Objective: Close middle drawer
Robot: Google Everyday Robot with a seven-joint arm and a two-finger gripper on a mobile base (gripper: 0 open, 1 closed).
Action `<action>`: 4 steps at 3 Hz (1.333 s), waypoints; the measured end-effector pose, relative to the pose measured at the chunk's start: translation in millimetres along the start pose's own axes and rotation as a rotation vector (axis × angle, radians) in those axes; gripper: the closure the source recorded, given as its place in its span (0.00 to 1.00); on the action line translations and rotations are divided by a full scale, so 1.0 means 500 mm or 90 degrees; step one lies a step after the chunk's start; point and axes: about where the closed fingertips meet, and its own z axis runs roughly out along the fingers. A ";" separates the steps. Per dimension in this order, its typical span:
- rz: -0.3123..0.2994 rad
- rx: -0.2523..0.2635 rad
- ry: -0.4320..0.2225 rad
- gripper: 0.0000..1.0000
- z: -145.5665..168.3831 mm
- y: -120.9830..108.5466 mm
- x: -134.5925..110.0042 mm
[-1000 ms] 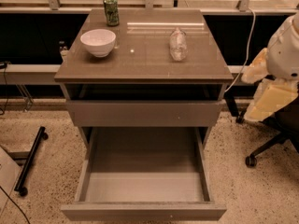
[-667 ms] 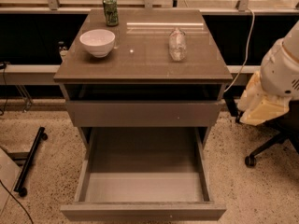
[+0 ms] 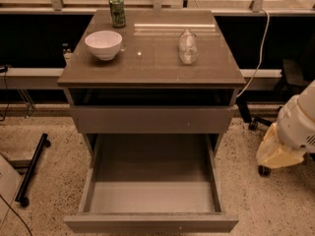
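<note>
The middle drawer [image 3: 152,181] is pulled far out toward me under the table. Its pale grey floor is bare, and its flat front [image 3: 150,223] lies at the bottom edge of the view. Above it is the flat front of the top drawer [image 3: 150,119], just under the tabletop. The lowest front is hidden beneath the open drawer. My gripper [image 3: 276,155], a cream-coloured end on the white arm [image 3: 300,119], hangs low at the right. It is beside the cabinet, apart from the drawer and touching nothing.
On the tabletop [image 3: 152,58] stand a white bowl [image 3: 104,44], a green can [image 3: 117,11] and a clear plastic bottle [image 3: 187,46]. An office chair base [image 3: 261,168] is behind the arm at the right. A black wheeled stand leg [image 3: 32,168] lies on the speckled floor at the left.
My arm and gripper have dropped from beside the tabletop to beside the open drawer, at the right. The drawer has not moved.
</note>
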 end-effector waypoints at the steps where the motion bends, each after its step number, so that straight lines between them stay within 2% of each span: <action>1: 0.030 -0.005 -0.009 1.00 0.094 0.008 0.064; 2: 0.030 -0.005 -0.009 1.00 0.094 0.008 0.064; 4: 0.047 -0.030 -0.038 1.00 0.200 -0.003 0.070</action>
